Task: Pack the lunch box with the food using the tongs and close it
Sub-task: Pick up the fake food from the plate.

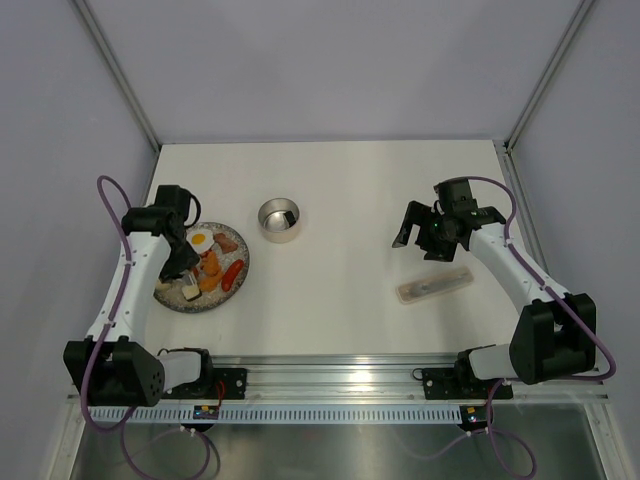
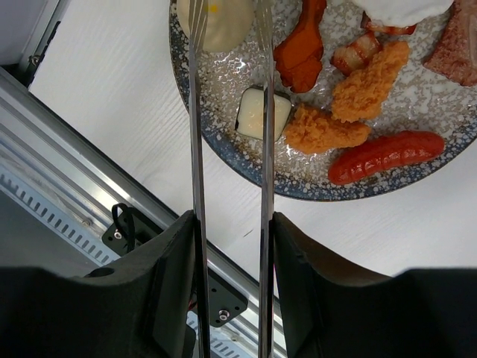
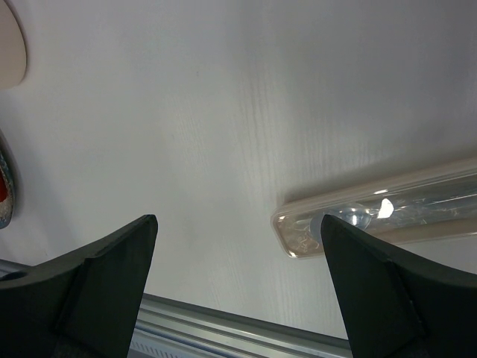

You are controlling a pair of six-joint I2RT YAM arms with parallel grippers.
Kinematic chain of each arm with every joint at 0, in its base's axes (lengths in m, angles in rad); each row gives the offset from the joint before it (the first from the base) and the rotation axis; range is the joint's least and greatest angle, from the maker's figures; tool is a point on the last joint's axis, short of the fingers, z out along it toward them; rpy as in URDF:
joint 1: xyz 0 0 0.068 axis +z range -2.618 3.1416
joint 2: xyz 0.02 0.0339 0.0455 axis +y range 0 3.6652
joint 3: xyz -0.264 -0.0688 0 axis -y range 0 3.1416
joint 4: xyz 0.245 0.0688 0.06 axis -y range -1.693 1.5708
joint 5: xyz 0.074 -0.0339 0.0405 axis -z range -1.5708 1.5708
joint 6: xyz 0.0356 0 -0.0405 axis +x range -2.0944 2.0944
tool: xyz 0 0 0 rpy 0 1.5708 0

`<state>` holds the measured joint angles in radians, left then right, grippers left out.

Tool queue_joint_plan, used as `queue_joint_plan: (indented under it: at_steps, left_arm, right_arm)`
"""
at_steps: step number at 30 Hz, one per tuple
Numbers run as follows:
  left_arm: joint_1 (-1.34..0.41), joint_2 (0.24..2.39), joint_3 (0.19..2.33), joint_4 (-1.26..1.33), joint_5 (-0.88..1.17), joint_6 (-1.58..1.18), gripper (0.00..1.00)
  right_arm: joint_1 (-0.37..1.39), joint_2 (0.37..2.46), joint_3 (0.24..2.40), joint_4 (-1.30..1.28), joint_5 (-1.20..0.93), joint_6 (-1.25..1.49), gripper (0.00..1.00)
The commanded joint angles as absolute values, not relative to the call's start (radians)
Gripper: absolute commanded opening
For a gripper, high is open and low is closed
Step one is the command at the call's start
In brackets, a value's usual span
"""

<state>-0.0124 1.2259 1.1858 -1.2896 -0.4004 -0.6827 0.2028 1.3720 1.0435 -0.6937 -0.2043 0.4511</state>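
Note:
In the left wrist view my left gripper (image 2: 231, 224) is shut on the tongs (image 2: 195, 134), whose two thin silver arms run up between the fingers and over the speckled plate (image 2: 223, 82). The right tong arm crosses a white cube (image 2: 250, 115) and the left one crosses a pale rounded piece (image 2: 220, 22). More food lies beside them: orange chunks (image 2: 324, 128), a red sausage (image 2: 384, 155) and a brownish piece (image 2: 456, 52). The steel lunch box (image 1: 279, 220) stands open to the right of the plate. My right gripper (image 1: 420, 228) hangs open and empty over bare table.
A long translucent plastic case (image 1: 433, 287) lies below the right gripper and also shows by its right finger (image 3: 387, 209). The table's front rail (image 1: 330, 375) runs close in front of the plate (image 1: 172, 298). White table lies between the tin and the case.

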Motion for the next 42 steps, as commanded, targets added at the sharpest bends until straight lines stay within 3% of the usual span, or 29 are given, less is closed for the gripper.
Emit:
queue_joint_plan:
  at_steps: [1,14,16,21,31,42]
  left_arm:
    - [0.009,1.22,1.164,-1.25,-0.433,-0.658,0.46]
    - [0.095,1.216,1.062,-1.132,-0.354,-0.598,0.45]
    - [0.101,1.226,1.054,-1.126,-0.324,-0.589,0.42]
    - [0.101,1.21,1.06,-1.135,-0.314,-0.586,0.2]
    - [0.101,1.184,1.124,-1.193,-0.299,-0.584,0.0]
    - [0.101,1.147,1.253,-1.285,-0.295,-0.568,0.0]
  right_arm:
    - [0.199,1.378,1.075,-0.692,-0.215,0.436,1.0]
    - [0.199,1.384,1.066,-0.686,-0.206,0.437,1.0]
    - [0.199,1.384,1.071,-0.69,-0.204,0.437,0.99]
    - [0.199,1.378,1.072,-0.693,-0.201,0.436,1.0]
    - [0.199,1.373,1.069,-0.693,-0.201,0.434,0.99]
    - [0.201,1.376,1.068,-0.684,-0.21,0.433,0.99]
